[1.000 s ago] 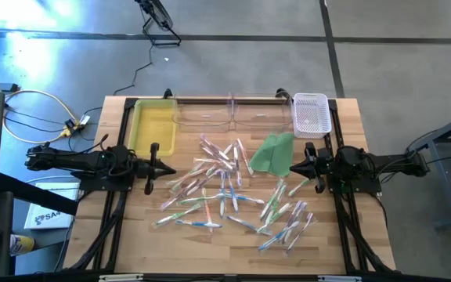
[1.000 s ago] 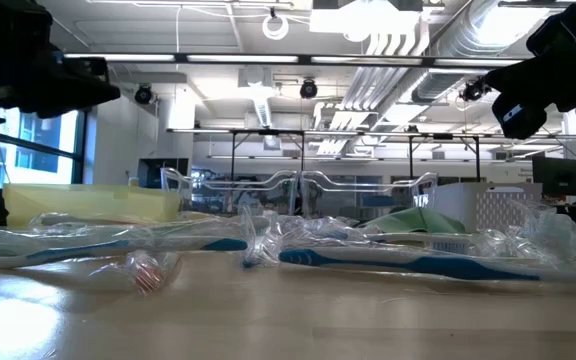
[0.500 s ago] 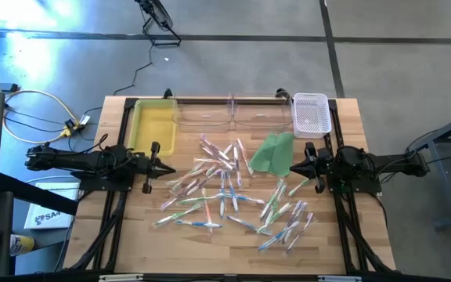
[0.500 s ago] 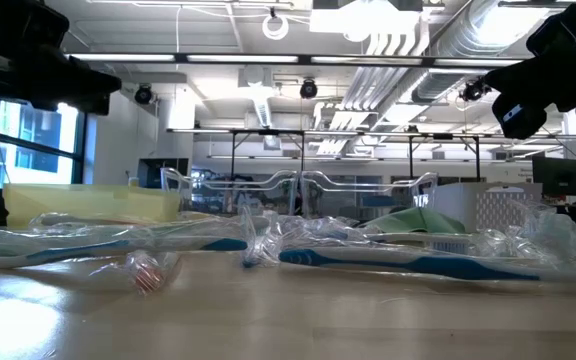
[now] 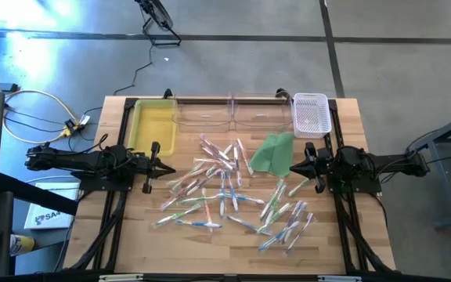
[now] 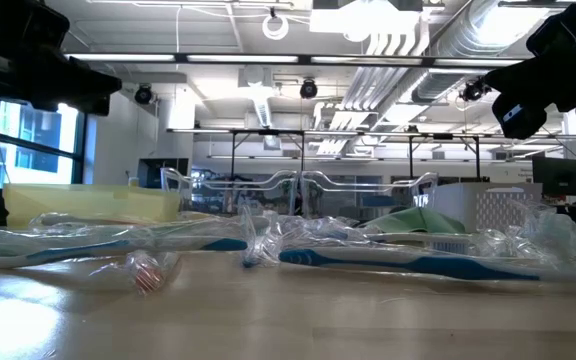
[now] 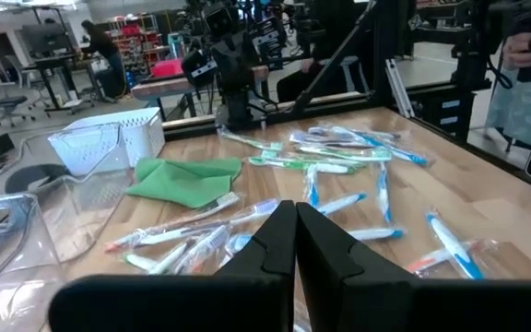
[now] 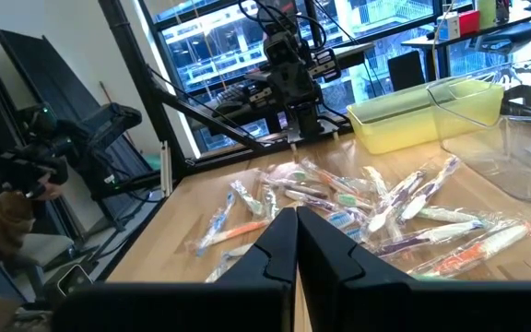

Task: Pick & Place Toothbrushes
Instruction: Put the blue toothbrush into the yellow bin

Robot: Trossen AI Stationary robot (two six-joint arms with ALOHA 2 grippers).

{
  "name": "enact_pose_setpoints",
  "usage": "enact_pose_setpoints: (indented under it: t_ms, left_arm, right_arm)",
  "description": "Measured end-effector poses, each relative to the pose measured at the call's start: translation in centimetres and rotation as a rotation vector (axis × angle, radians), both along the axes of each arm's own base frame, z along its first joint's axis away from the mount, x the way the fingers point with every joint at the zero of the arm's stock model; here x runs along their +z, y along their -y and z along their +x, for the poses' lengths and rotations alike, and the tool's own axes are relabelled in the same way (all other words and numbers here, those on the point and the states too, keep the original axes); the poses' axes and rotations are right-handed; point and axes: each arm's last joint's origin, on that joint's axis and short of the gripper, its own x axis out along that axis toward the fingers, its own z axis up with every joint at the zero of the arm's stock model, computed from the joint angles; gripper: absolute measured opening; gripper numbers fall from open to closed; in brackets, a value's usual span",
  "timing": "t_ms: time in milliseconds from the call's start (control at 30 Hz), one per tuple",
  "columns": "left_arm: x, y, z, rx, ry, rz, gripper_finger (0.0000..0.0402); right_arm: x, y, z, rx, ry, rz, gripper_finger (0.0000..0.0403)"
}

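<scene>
The toothbrushes (image 5: 229, 188) lie in a loose pile in the middle of the table (image 5: 351, 125). The left gripper (image 5: 165, 169) and right gripper (image 5: 295, 169) hang at the pile's two sides, both pinched shut and holding nothing. The near edge is bare wood. Farther back, the green cloth (image 5: 273, 153) lies, then the yellow bin (image 5: 152, 125), clear bins (image 5: 232, 114) and white basket (image 5: 311, 113) line the far edge.

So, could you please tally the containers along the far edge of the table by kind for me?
Yellow tray: 1
Clear bins: 2
White mesh basket: 1
Total: 4 containers
</scene>
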Motion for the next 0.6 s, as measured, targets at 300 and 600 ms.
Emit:
enact_pose_setpoints:
  t_ms: [300,600]
  left_arm:
    - [0.6,-0.3,0.0,0.112,0.021,0.069,0.0006]
    - [2.3,-0.4,-0.2,0.153,0.106,0.29,0.0006]
  right_arm:
    - [0.0,0.0,0.0,0.0,0.001,0.0,0.0002]
    - [0.4,0.0,0.0,-0.005,0.039,-0.005,0.0002]
